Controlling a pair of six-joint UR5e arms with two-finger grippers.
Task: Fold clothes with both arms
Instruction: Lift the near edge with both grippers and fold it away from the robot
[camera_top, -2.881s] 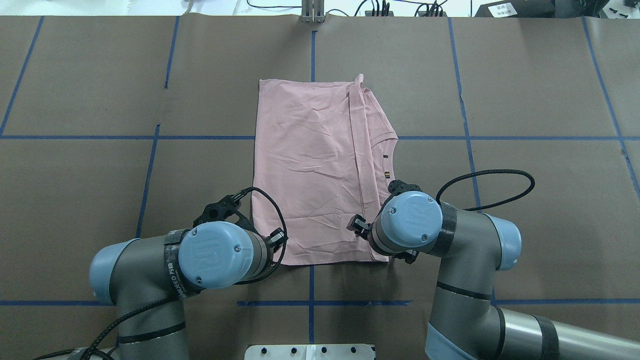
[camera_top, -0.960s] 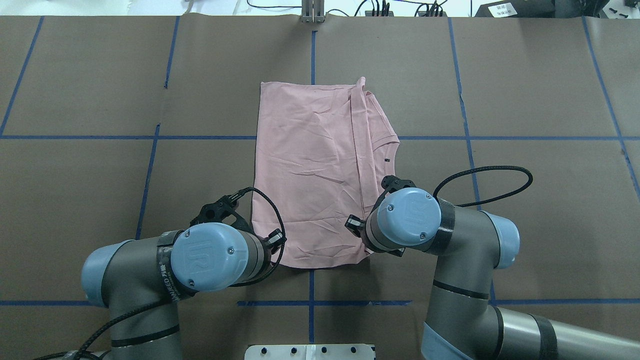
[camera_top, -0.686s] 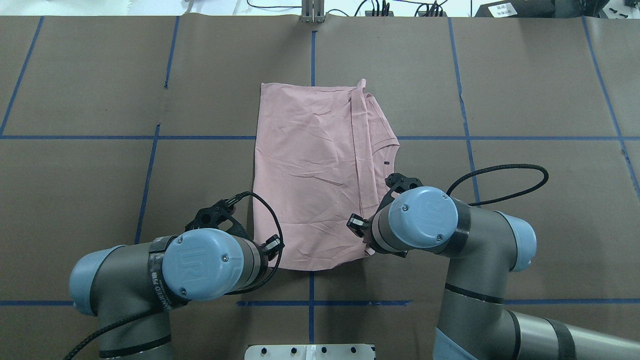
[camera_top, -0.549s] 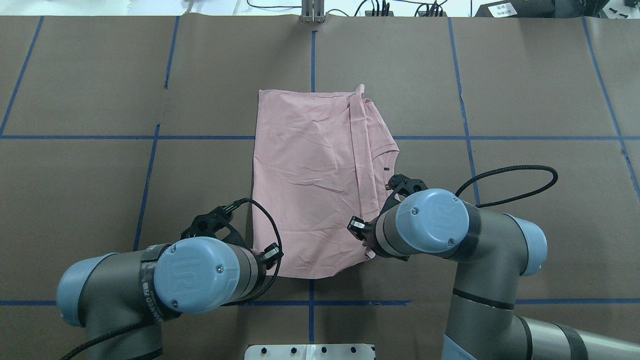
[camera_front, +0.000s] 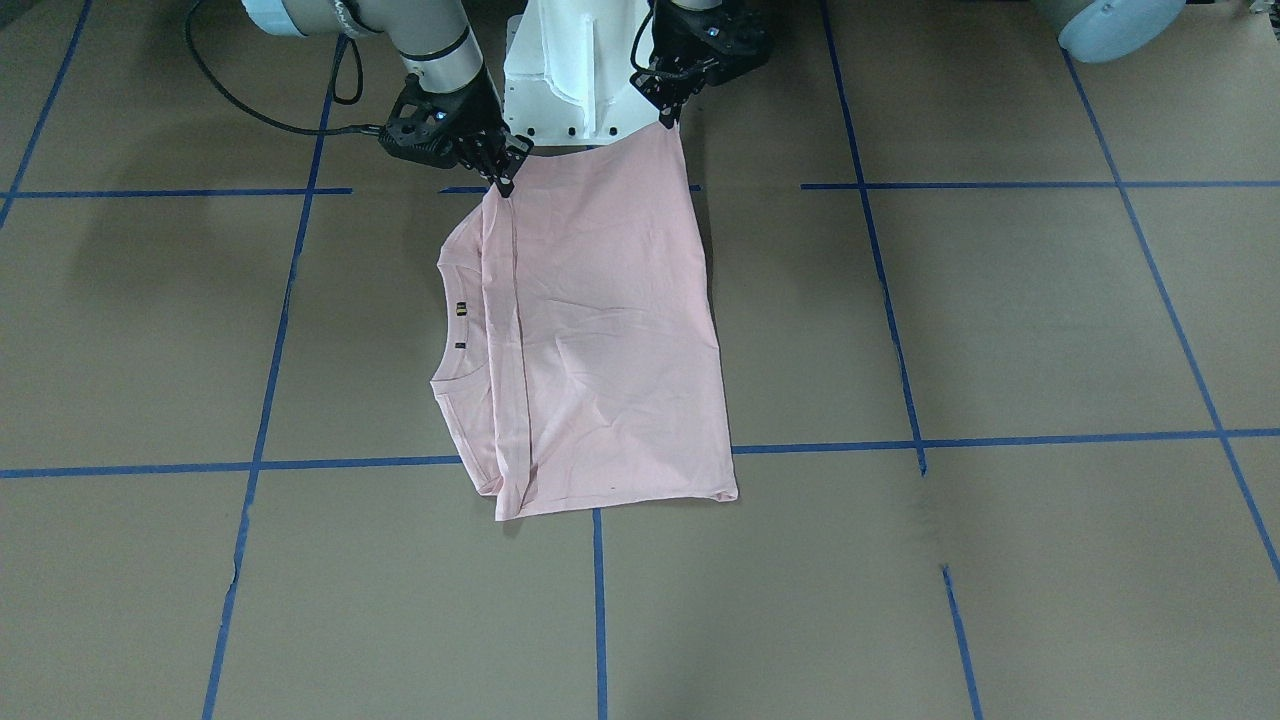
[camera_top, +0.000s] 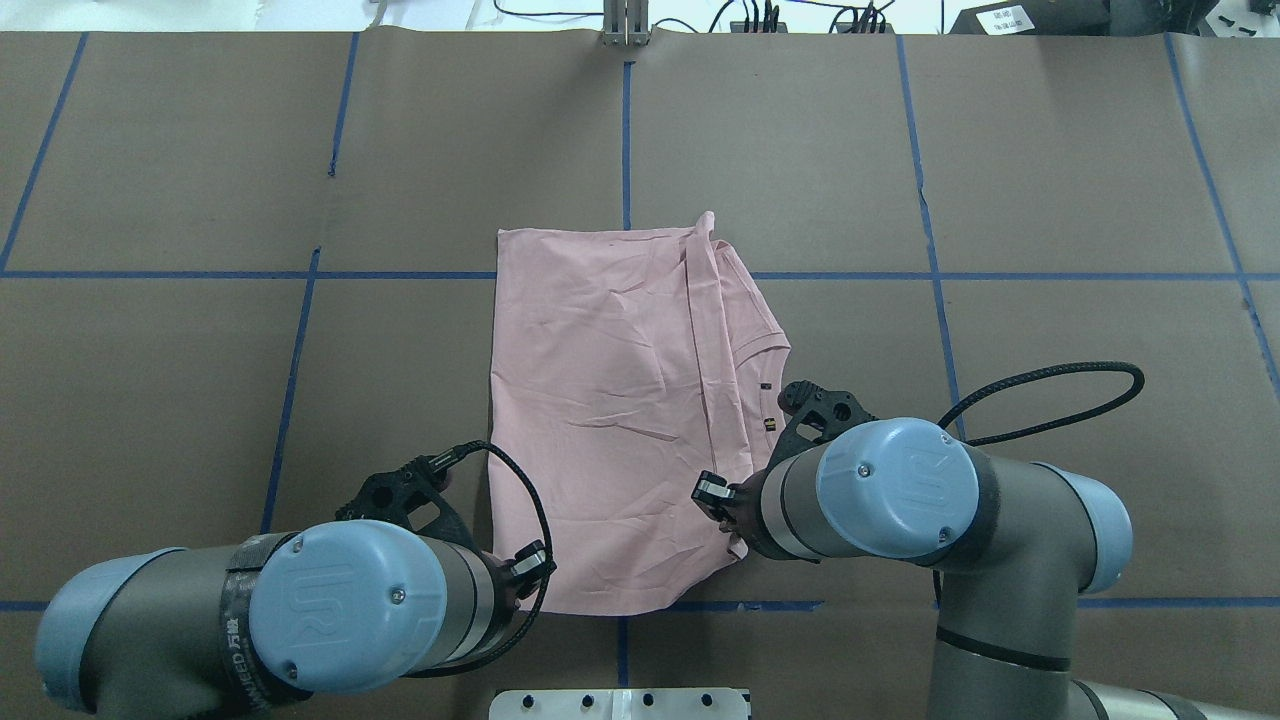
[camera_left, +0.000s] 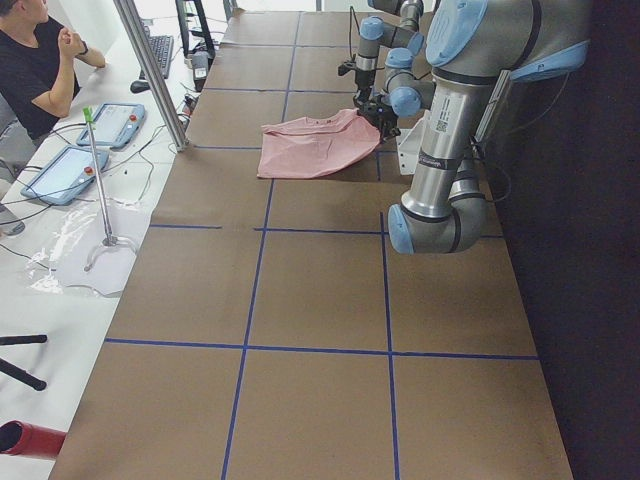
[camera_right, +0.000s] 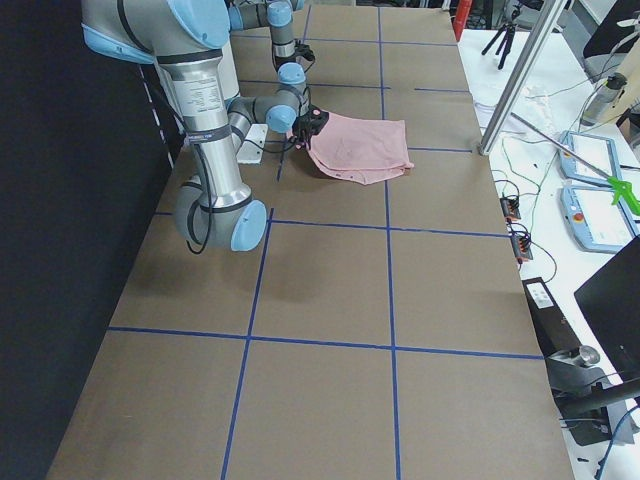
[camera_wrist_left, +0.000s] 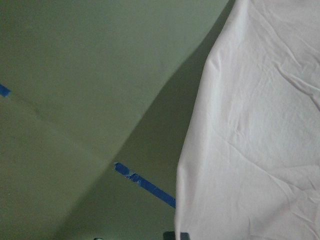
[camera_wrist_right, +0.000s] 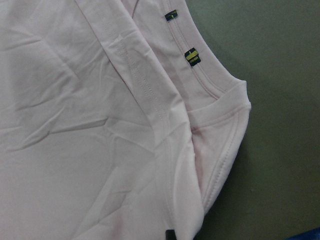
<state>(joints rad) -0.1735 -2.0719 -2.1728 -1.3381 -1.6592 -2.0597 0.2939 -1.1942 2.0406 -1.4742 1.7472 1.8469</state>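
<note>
Clamping shirt (camera_front: 610, 330) by near corners in left gripper (camera_front: 668, 118) and right gripper (camera_front: 503, 180), mid-fold, likely needing an even carry forward.

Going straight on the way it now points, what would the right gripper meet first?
The right gripper would meet the pink T-shirt it pinches, then likely the table below; depth is unclear.

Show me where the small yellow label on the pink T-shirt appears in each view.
Front-facing: label left of centre.
Overhead: label right of centre.
Exterior left: too small to tell.
Exterior right: too small to tell.
Left wrist: not in it.
Right wrist: label near the top.
Shared landmark: the T-shirt neckline it sits on.
</note>
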